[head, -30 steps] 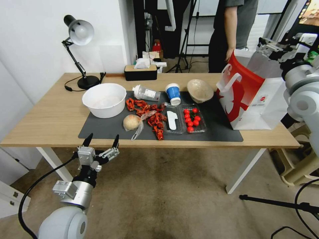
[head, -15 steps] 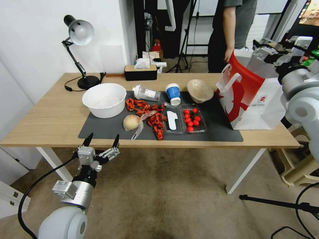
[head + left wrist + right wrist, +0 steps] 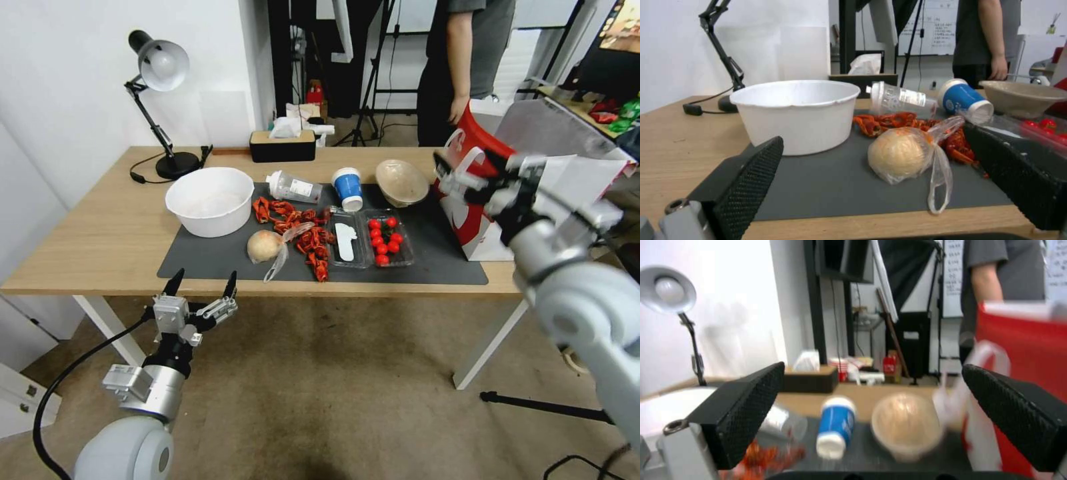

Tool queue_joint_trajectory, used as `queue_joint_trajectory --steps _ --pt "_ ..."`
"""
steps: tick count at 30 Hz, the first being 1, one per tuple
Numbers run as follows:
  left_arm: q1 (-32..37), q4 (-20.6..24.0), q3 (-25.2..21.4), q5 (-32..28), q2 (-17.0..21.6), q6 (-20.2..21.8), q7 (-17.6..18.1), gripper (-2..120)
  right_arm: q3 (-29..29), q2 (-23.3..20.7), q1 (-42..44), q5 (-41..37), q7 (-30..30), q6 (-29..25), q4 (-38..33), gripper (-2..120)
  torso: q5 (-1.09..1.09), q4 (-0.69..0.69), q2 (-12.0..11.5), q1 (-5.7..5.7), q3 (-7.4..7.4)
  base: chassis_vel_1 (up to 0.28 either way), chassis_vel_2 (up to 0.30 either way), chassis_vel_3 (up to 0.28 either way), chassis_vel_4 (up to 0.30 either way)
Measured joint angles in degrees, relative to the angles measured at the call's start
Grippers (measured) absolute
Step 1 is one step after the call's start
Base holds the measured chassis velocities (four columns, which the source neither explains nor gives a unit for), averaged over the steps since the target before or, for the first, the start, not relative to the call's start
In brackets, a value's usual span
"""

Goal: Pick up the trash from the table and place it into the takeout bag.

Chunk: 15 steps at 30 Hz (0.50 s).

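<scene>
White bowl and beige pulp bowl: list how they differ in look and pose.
The white bowl is plain white, straight-walled and stands upright; the beige pulp bowl is speckled tan, shallower and tilted. The white bowl straddles the dark mat's left edge; the beige pulp bowl sits near the takeout bag. Both look empty.

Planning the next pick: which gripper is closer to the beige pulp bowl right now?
Right. The right gripper is moving, open, high above the table and well short of the beige pulp bowl, in front of the takeout bag. The left gripper sits open off the table's near edge, far across from the bowl.
</scene>
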State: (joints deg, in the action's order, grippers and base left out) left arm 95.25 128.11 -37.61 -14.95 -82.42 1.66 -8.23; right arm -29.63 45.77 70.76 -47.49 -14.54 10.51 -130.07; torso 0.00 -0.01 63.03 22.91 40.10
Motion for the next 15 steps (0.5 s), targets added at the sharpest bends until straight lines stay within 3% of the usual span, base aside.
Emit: queue_joint_trajectory --steps 5,7,8,11,12,15 --pt "0.35 -0.26 -0.14 -0.12 0.33 -0.67 -0.36 100 -2.78 3.68 8.15 5.65 2.34 -5.52 -0.79 100 -0.02 0.02 0.00 0.00 0.00 0.000 0.000 0.000 0.000" --pt "0.59 -0.81 -0.18 -0.15 0.47 -1.61 -0.59 100 -3.79 9.92 17.21 12.25 5.02 -13.97 -0.22 100 0.02 -0.01 0.00 0.00 0.00 0.000 0.000 0.000 0.000" --pt "0.59 -0.81 -0.18 -0.15 0.47 -1.61 -0.59 100 -3.79 9.92 17.21 12.25 5.02 -13.97 -0.22 100 0.02 -0.01 0.00 0.00 0.00 0.000 0.000 0.000 0.000" --pt "0.80 -1.24 0.03 -0.09 0.56 -2.17 -0.87 100 -3.83 16.11 23.98 18.86 7.68 -24.26 2.00 100 -0.02 -0.01 0.01 -0.01 0.00 0.000 0.000 0.000 0.000" --pt "0.80 -1.24 0.03 -0.09 0.56 -2.17 -0.87 100 -3.83 16.11 23.98 18.86 7.68 -24.26 2.00 100 -0.02 -0.01 0.01 -0.01 0.00 0.000 0.000 0.000 0.000" --pt "0.86 -2.43 0.53 0.30 0.66 -3.11 -1.37 100 -3.92 20.68 28.57 21.49 10.28 -31.71 5.59 100 -0.02 0.01 0.01 0.00 0.00 0.000 0.000 0.000 0.000"
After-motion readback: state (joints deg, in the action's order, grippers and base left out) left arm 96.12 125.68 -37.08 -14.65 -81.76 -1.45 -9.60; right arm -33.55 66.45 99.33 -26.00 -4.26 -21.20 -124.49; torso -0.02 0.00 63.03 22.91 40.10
